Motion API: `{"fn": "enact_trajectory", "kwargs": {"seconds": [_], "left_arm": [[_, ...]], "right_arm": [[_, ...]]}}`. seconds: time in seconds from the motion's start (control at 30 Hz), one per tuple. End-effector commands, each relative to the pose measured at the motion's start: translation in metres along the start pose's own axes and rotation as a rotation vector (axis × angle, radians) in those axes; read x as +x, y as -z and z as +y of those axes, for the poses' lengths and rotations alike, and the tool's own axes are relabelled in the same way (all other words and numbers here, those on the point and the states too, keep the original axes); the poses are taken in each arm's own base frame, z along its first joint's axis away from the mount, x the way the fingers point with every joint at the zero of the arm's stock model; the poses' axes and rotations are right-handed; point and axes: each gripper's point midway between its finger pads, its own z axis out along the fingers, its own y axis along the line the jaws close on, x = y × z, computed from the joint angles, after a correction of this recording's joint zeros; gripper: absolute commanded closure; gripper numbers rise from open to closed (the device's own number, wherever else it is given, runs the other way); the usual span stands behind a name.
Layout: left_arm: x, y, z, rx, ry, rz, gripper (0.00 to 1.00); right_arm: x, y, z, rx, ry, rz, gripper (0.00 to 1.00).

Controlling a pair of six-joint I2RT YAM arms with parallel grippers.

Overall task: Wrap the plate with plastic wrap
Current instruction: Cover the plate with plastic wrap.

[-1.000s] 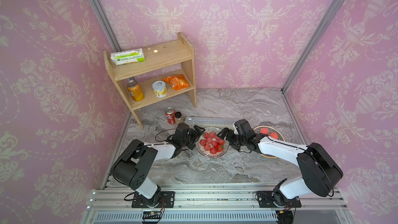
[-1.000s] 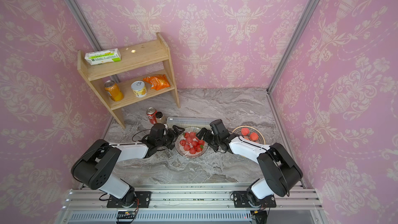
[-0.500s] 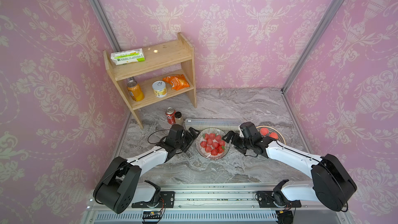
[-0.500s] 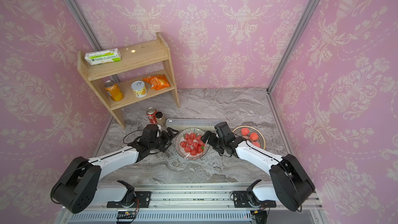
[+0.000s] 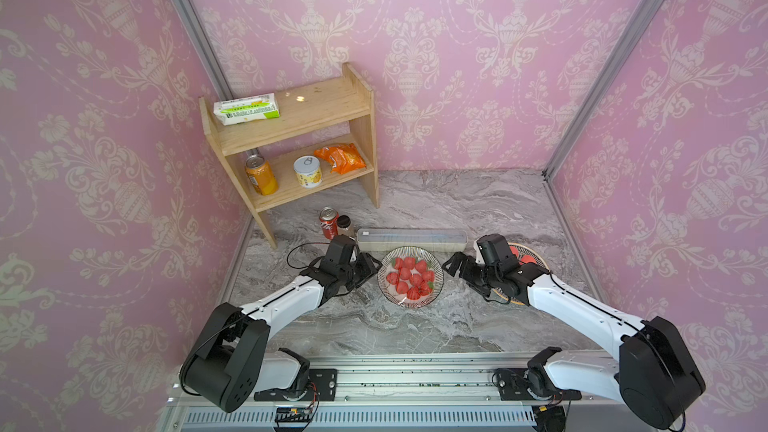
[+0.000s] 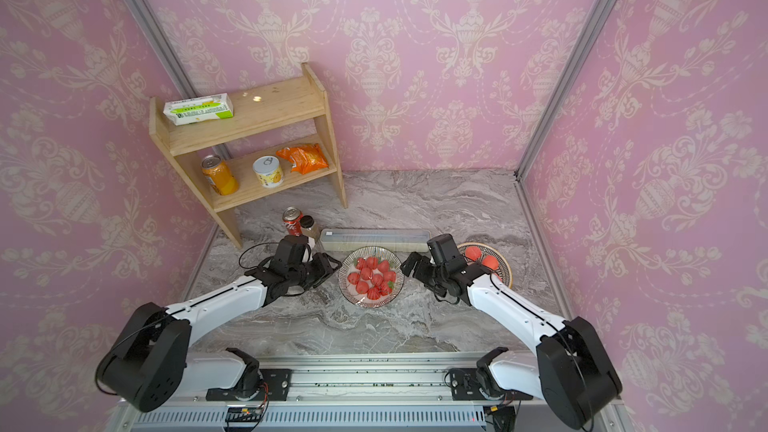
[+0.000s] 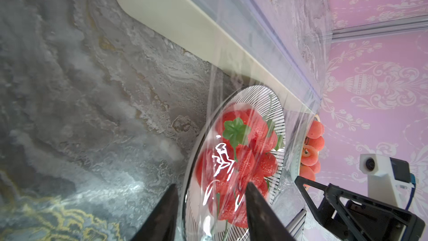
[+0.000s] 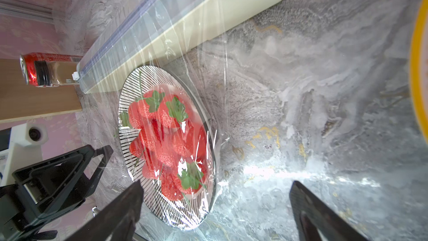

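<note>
A striped plate (image 5: 436, 280) (image 6: 347, 284) of strawberries sits in front of the long pale dispenser box (image 5: 411, 238) (image 6: 376, 239). Clear plastic wrap (image 8: 208, 49) (image 7: 231, 66) runs from the box over the plate. At the plate's left edge, my left gripper (image 5: 370, 272) (image 6: 328, 270) (image 7: 210, 207) has its jaws partly drawn in. They straddle the rim and film, with a gap showing on both sides. My right gripper (image 5: 455, 268) (image 6: 411, 268) (image 8: 215, 209) stands wide open at the plate's right edge, over crinkled film on the table.
A second plate (image 5: 540, 261) (image 6: 505, 268) with red fruit lies just behind my right wrist. A cola can (image 5: 328, 222) and small jar (image 5: 344, 224) stand by the box's left end. The wooden shelf (image 5: 299, 118) with cans and packets fills the back left.
My left gripper's jaws have narrowed from wide open around the plate's rim. Both arms have swung further out. The right jaws stay wide.
</note>
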Motion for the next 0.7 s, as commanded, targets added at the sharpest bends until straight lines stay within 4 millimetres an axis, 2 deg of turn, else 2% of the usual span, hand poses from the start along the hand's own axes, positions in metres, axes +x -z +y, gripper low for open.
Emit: {"fn": "enact_trajectory", "kwargs": {"seconds": [0.0,0.17,0.4,0.67], "left_arm": [[0.000,-0.003,-0.002,0.004,-0.027,0.031,0.71],[-0.002,-0.003,0.003,-0.021,-0.045,0.020,1.00],[-0.005,0.008,0.015,-0.100,-0.089,0.000,1.00],[-0.003,0.003,0.031,-0.133,-0.085,0.006,1.00]], "right_arm": [[0.003,0.002,-0.012,0.036,0.017,0.002,0.00],[0.003,0.003,-0.016,0.043,0.012,0.002,0.00],[0.003,0.002,-0.019,0.053,0.011,0.006,0.00],[0.002,-0.001,-0.019,0.054,0.012,0.011,0.00]]}}
